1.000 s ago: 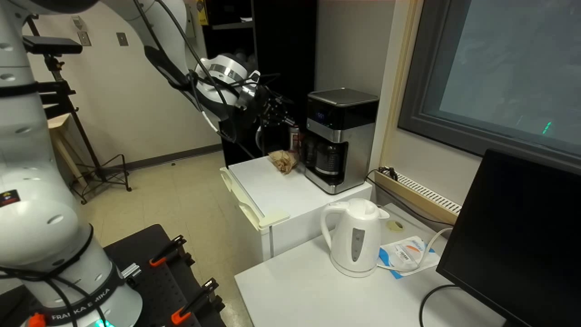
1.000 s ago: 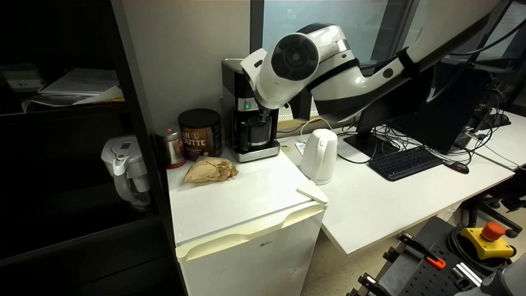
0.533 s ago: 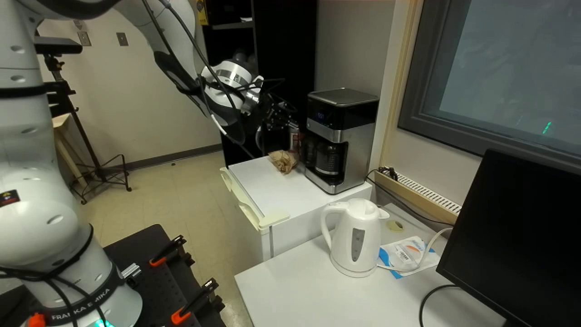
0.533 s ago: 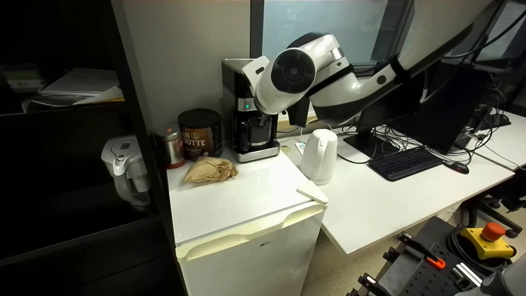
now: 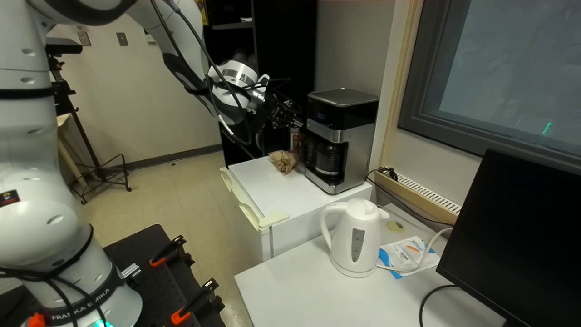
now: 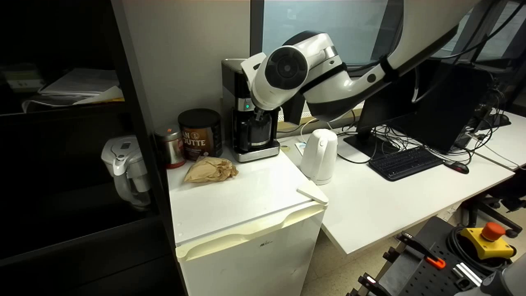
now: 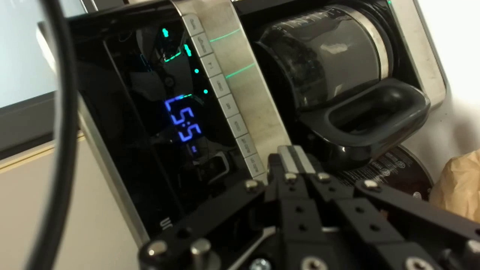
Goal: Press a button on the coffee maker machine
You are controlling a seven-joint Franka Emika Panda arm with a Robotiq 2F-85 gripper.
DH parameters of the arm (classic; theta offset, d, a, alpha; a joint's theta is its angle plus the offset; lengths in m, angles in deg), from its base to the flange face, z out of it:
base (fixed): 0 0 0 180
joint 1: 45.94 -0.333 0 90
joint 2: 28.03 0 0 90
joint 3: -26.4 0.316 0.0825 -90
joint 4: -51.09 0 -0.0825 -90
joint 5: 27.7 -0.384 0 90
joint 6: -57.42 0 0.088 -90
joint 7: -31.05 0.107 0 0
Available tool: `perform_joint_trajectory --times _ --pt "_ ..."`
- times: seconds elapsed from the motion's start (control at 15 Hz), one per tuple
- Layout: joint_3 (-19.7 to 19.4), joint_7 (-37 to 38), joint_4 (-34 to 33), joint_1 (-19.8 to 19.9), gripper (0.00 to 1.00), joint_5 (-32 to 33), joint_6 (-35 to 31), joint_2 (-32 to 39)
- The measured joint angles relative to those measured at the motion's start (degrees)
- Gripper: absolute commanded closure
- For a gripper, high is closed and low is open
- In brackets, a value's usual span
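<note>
The coffee maker machine stands on the white fridge in both exterior views [image 5: 358, 150] [image 6: 258, 155], boxy, black and silver. In the wrist view [image 7: 258, 90] its blue-lit display [image 7: 183, 120] and a row of small silver buttons [image 7: 228, 105] show along the silver band. The dark carafe [image 7: 337, 56] sits in its recess. My gripper [image 7: 296, 159] is shut with nothing between the fingertips. They overlie the silver band beside the row's lower end, near the carafe handle. In an exterior view the gripper [image 5: 297, 122] is just off the machine's front; I cannot tell whether it touches.
A crumpled brown paper bag [image 6: 211, 169], a brown coffee can [image 6: 200, 135] and a metal canister [image 6: 170, 146] stand beside the machine. A white kettle [image 5: 356, 238] and a monitor [image 5: 517, 236] are on the desk. A black shelf [image 6: 135, 123] stands alongside the fridge.
The arm has moved closer to the coffee maker, and slightly lower overall. The fingertips have come up near its front panel. The gripper shows no visible opening; the other things have not moved.
</note>
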Motion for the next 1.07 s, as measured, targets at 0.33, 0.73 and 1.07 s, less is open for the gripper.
perform_joint_trajectory --times 0.33,0.73,1.07 --pt "-0.24 0.15 -1.90 0.01 1.00 0.00 0.18 1.67" --pt "-0.32 0.15 -4.29 0.01 1.00 -0.02 0.41 4.01" --pt "-0.32 0.15 -5.93 -0.02 1.00 -0.03 0.42 5.53"
